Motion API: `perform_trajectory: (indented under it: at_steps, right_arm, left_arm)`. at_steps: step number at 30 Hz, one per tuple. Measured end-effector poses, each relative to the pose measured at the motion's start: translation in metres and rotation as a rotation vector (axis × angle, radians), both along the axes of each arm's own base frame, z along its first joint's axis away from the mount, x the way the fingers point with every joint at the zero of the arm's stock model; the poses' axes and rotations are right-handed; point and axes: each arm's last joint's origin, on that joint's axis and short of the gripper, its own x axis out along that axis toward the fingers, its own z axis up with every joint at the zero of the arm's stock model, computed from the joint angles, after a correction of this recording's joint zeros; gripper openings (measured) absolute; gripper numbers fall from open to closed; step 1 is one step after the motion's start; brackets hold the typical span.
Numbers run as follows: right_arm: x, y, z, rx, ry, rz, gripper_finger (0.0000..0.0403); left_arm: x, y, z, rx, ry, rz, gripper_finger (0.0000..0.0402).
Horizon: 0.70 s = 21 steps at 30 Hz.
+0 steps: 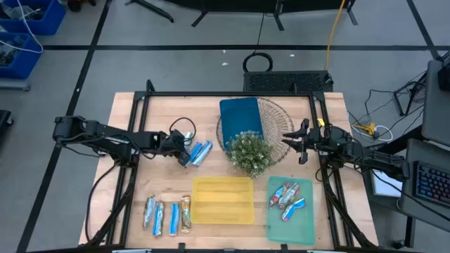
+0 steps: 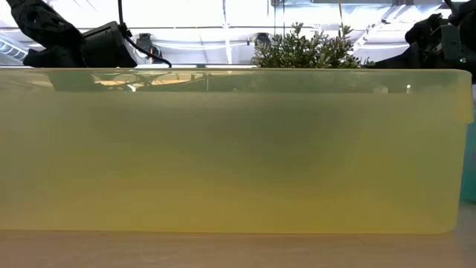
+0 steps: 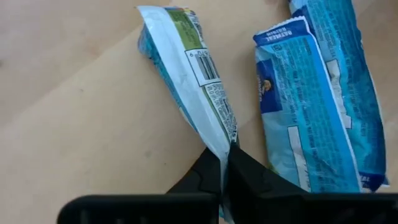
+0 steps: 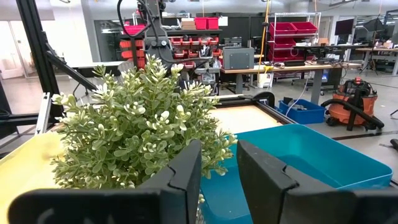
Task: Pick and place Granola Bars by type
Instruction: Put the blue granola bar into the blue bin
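Light wood worktop [image 1: 140,176], black frame rails round it; grey floor w/ black tape lines beyond.

L gripper [image 1: 184,156] mid-worktop, left of centre, fingers [image 3: 208,177] pressed together, pinching end of a blue-white granola bar [image 3: 186,81]. Two more blue bars [image 1: 201,152] lie just beside it on the wood.

Row of four bars [image 1: 167,215] near front-left corner, side by side, blue-silver plus one gold-brown.

Yellow tray [image 1: 223,200] at front edge, centre; fills the low view almost wholly. Green tray [image 1: 290,223] near front-right corner holds several bars [image 1: 288,198], blue w/ red.

Bushy plant [image 1: 249,152] at centre, just in front of blue bin [image 1: 241,118] on a wicker mat [image 1: 275,116] toward back edge.

R gripper [image 1: 297,140] hangs right of plant, jaws apart, nothing between.

Room past table: workshop, red bins on shelving [image 4: 298,28], benches, orange shop vac [image 4: 357,102]. Blue crates [image 1: 24,28] on floor, far left.
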Motion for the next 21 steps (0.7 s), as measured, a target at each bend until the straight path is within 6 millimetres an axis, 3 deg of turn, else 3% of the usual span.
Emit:
perform_trajectory:
  at_steps: [7, 12, 18, 21]
  right_arm:
    - [0.000, 0.000, 0.000, 0.000, 0.000, 0.000, 0.0093]
    - [0.000, 0.000, 0.000, 0.000, 0.000, 0.000, 0.0093]
    - [0.000, 0.000, 0.000, 0.000, 0.000, 0.000, 0.0093]
    - [0.000, 0.000, 0.000, 0.000, 0.000, 0.000, 0.0093]
  left_arm:
    - [0.014, 0.007, 0.027, 0.185, -0.155, -0.086, 0.0006]
    - [0.028, 0.021, 0.062, 0.399, -0.427, -0.192, 0.0005]
    - [0.036, 0.053, 0.097, 0.521, -0.811, -0.234, 0.0005]
    - [0.038, 0.077, 0.101, 0.439, -0.868, -0.282, 0.0005]
